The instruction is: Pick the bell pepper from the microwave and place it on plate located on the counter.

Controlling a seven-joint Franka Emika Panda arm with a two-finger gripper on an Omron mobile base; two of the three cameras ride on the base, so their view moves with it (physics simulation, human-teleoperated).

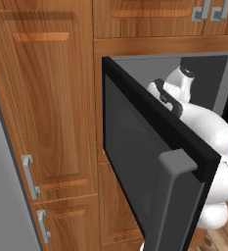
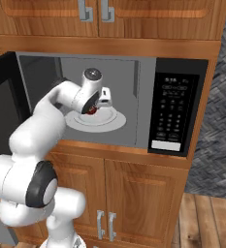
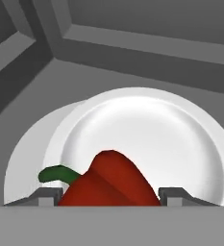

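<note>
The microwave (image 2: 41,72) stands open, its dark glass door (image 1: 135,147) swung out to the left. Inside, the red bell pepper (image 3: 108,180) with its green stem lies on a round white dish (image 3: 147,129) that rests on the turntable (image 2: 107,118). My arm reaches into the cavity. My gripper (image 3: 111,194) is down over the bell pepper (image 2: 91,110), closed on it, with one fingertip (image 3: 46,194) on each side of it, pressed against its flanks. The plate and the counter are out of view.
The door's grey bar handle (image 1: 174,196) juts toward the base at the left. The microwave's control panel (image 2: 175,114) is at the right. Wooden cabinets (image 2: 134,193) lie above and below, and a tall wooden cabinet (image 1: 47,122) stands at the left.
</note>
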